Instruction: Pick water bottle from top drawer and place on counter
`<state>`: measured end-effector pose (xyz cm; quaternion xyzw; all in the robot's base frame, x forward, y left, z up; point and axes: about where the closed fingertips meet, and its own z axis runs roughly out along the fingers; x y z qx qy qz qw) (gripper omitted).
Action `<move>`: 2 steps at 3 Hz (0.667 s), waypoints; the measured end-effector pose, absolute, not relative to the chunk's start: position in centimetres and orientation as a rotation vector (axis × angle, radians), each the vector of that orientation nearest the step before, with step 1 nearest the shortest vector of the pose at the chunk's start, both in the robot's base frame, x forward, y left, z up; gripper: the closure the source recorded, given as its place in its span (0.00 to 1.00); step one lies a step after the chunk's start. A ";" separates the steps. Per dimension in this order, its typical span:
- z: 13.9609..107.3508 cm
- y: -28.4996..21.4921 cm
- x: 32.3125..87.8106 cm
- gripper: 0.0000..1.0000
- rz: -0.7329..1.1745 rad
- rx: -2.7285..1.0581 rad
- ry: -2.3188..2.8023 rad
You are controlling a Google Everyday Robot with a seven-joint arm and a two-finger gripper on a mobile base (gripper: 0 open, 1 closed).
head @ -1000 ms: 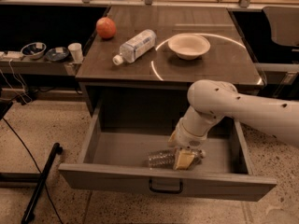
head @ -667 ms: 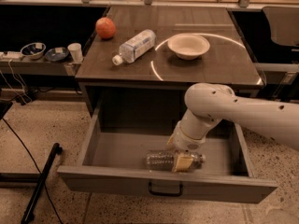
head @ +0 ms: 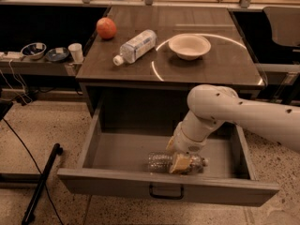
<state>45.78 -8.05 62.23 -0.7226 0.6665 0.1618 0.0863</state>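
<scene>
The water bottle [head: 159,162] lies on its side in the open top drawer [head: 117,183], near the front wall, with its cap end pointing right. My gripper [head: 182,162] is down in the drawer, right at the bottle's middle, with the white arm reaching in from the right. The part of the bottle under the gripper is hidden. The counter [head: 220,67] is the dark wood top above the drawer, marked with a thin white circle line.
On the counter lie a fatter clear bottle [head: 136,46], a white bowl [head: 189,46] and a red-orange ball [head: 106,27]. A low shelf on the left holds two bowls [head: 33,50] and a cup [head: 75,52]. A black pole [head: 42,182] lies on the floor at the left.
The arm has shifted slightly to the left over the bottle. The bottle lies in about the same place in the drawer.
</scene>
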 end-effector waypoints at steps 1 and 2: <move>65.2 -10.0 47.1 0.98 0.459 -2.074 1.962; 67.6 -13.5 50.3 1.00 0.438 -2.050 1.970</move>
